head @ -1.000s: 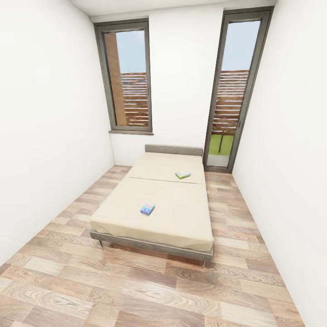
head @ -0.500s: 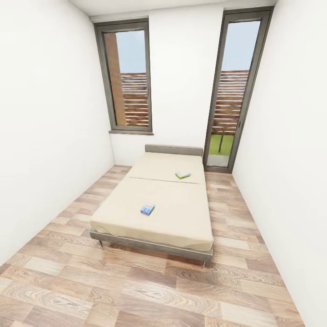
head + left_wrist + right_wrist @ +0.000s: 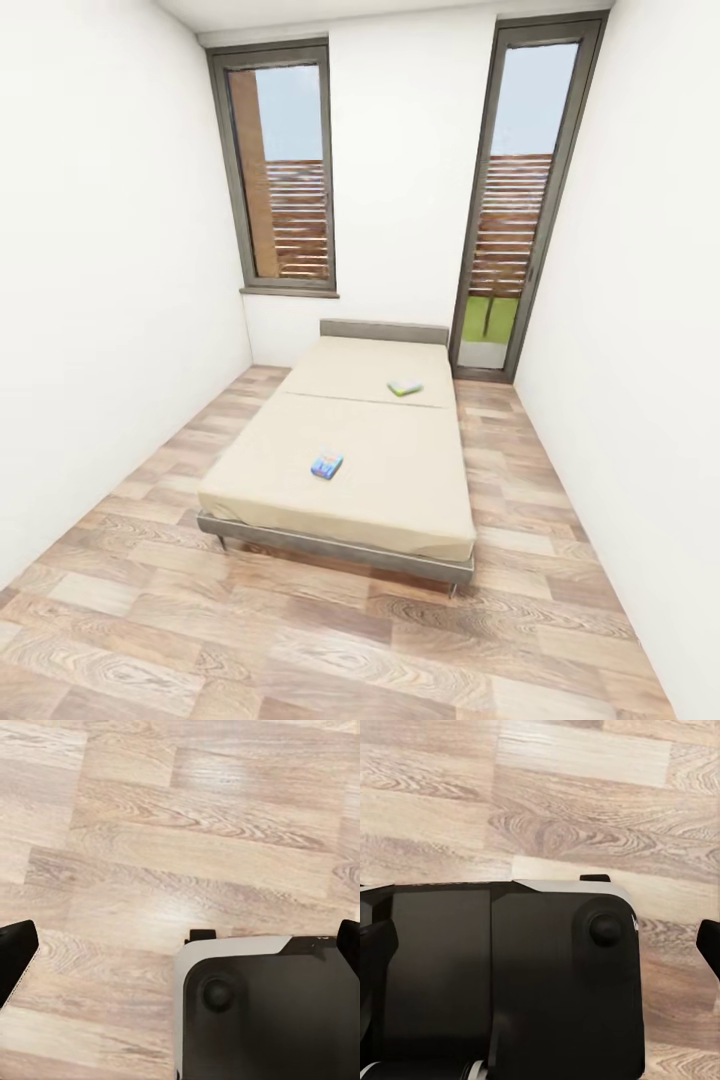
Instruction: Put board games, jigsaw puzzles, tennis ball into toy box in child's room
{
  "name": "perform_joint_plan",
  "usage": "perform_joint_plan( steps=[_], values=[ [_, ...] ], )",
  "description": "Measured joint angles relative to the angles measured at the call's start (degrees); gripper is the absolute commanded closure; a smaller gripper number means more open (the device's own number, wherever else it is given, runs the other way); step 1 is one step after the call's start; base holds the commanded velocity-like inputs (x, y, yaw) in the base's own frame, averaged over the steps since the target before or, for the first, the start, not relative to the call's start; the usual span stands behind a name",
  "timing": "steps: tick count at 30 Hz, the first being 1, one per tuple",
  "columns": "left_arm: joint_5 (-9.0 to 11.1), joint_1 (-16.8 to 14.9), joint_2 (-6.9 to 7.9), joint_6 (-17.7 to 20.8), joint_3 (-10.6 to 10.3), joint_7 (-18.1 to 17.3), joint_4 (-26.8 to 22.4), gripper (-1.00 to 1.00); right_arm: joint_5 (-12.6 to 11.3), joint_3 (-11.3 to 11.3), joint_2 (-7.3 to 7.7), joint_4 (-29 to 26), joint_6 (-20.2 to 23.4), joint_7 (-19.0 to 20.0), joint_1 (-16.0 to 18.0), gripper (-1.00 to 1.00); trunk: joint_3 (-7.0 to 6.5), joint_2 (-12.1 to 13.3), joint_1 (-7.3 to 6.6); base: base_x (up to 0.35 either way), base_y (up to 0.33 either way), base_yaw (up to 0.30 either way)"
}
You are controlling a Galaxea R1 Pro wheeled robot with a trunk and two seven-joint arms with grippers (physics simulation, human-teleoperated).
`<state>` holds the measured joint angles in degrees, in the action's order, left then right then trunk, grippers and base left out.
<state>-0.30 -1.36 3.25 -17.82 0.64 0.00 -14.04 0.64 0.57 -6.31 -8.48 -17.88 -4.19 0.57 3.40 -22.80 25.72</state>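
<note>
The job looks like it is near its start. Two board games lie on the bed [image 3: 400, 500], and nothing is being carried. The toy box and the other toys are somewhere else, so how full the box is cannot be told from here.

The bed sits in the middle of the room with a plain beige top and a grey frame. The near game [image 3: 326, 465] is a small flat box, mostly blue with bits of other colours. It lies flat at about 7 o'clock from the middle of the bed. The far game [image 3: 404, 387] is a small flat box, pale with green and a little yellow. It lies at about 1 o'clock, up near the grey headboard [image 3: 384, 331]. The two boxes are well apart.

Both wrist cameras look down at the wood floor [image 3: 300, 640] and the dark base of the robot [image 3: 270, 1012]. The left pincer [image 3: 184, 956] is wide open, with its black tips at the two sides, and it holds nothing. The right pincer [image 3: 544, 945] is wide open and empty too.

I think the robot must roll up to the bed next.
</note>
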Motion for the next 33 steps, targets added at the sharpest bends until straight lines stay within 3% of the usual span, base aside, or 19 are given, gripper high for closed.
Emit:
perform_joint_plan(
  steps=[19,33],
  values=[
    [-0.08,-0.02,-0.06,-0.13,-0.07,0.07,0.01,-1.00,0.00,0.00,-0.08,-0.02,0.16,-0.21,-0.01,-1.00,0.25,0.00,0.00,0.271,0.093,-0.170],
    [-0.02,0.00,0.02,-0.19,-0.08,0.08,0.00,-1.00,0.05,-0.11,-0.09,0.00,-0.08,-0.17,0.00,-1.00,0.25,0.00,0.02,0.075,0.055,-0.140]
  ],
)
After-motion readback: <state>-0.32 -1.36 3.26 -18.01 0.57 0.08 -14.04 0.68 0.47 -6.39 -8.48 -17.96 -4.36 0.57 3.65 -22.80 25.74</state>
